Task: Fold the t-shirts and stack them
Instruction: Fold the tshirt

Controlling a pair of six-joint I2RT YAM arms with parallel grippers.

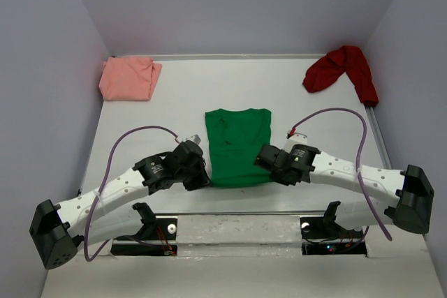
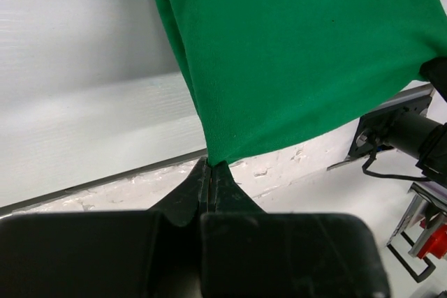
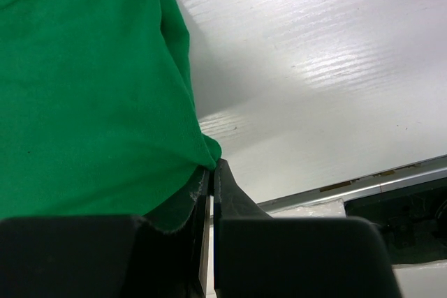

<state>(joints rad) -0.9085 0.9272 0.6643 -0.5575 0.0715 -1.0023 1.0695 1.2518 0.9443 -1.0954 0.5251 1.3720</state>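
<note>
Left fingers (image 2: 190,193) and right fingers (image 3: 234,197) clamp the green shirt (image 1: 237,148) at the near edge of the desk (image 1: 140,120); such thin pinches could slip mid-fold.

left hand (image 2: 211,172) | pinching green t-shirt (image 2: 300,54) corner | over table (image 2: 84,102)

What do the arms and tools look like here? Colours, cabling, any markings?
The left arm and right arm have white link shells with black joint housings and black blocks at the base ends. A purple cable loops beside each. The left tool and right tool are matte black, with two fingers tapering to thin tips. Small white markings visible on the black wrist housings.
</note>
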